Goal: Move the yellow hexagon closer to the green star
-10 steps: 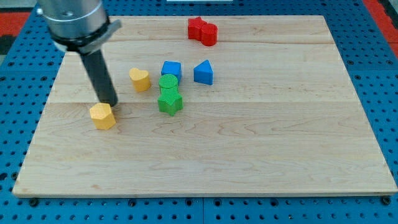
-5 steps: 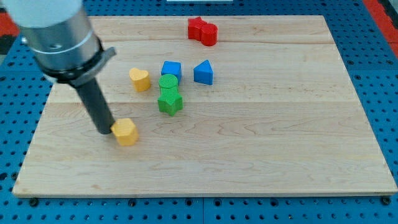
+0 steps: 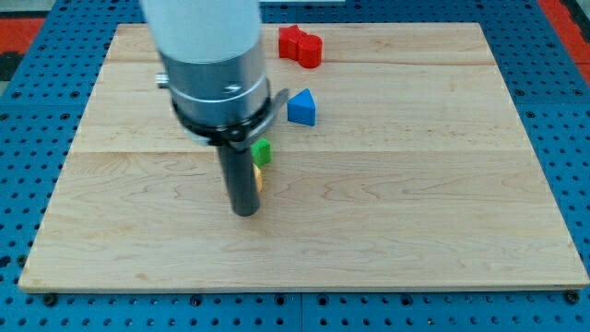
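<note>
My tip rests on the board near the middle, toward the view's bottom. The yellow hexagon shows only as a thin sliver at the rod's right side, just above the tip. The green star peeks out right above that sliver, mostly hidden by the rod; the two look very close or touching. The arm's body hides the other blocks near them.
A blue triangular block sits right of the arm's body. A red block lies near the view's top edge of the wooden board. The blue perforated table surrounds the board.
My tip has swept to the view's right, pushing the yellow hexagon from the left part of the board up against the green star. The arm now covers the blocks beside the star.
</note>
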Controlling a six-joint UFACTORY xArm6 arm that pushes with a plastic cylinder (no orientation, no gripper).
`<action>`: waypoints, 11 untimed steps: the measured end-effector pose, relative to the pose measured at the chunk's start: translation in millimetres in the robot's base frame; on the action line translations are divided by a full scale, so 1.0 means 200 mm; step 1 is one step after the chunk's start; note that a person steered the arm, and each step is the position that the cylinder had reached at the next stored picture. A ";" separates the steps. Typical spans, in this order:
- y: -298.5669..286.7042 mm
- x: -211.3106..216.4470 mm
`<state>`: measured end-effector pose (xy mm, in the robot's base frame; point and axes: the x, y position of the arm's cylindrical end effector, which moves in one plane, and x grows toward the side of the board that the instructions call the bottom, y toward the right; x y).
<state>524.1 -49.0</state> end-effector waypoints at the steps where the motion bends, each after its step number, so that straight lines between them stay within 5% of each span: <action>1: 0.14 -0.02; 2: -0.26 0.24; 3: -0.31 0.17; 9: 0.49 -0.21; 11: 0.27 -0.45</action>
